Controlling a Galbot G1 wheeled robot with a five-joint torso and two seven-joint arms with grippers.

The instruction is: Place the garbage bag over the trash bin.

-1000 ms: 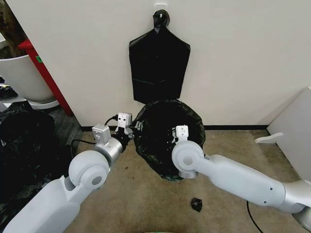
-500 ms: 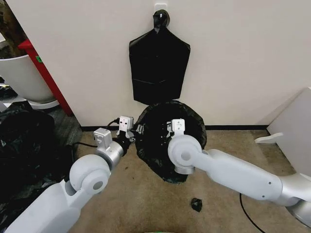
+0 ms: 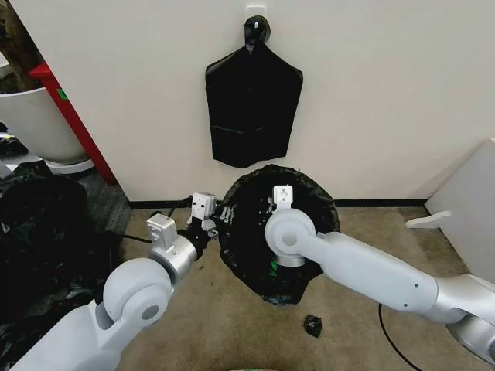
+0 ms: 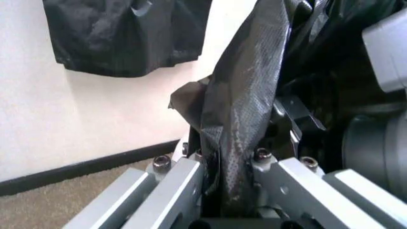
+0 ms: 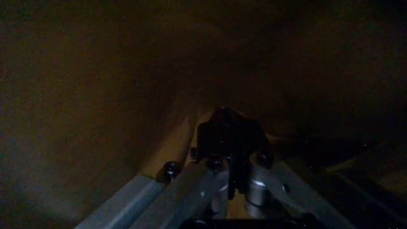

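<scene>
From the head camera we see the garbage bag (image 3: 298,197) draped over the trash bin, which it hides, on the carpet by the wall under a flat black bag bundle (image 3: 253,104). Our left gripper (image 3: 223,214) sits at the bag's left edge; our right gripper (image 3: 272,207) reaches inside the opening. At the left wrist, the fingers (image 4: 178,186) pinch a fold of the bag (image 4: 245,109) tight. At the right wrist, in the dark, the right gripper (image 5: 230,157) looks pressed together on a dark fold.
</scene>
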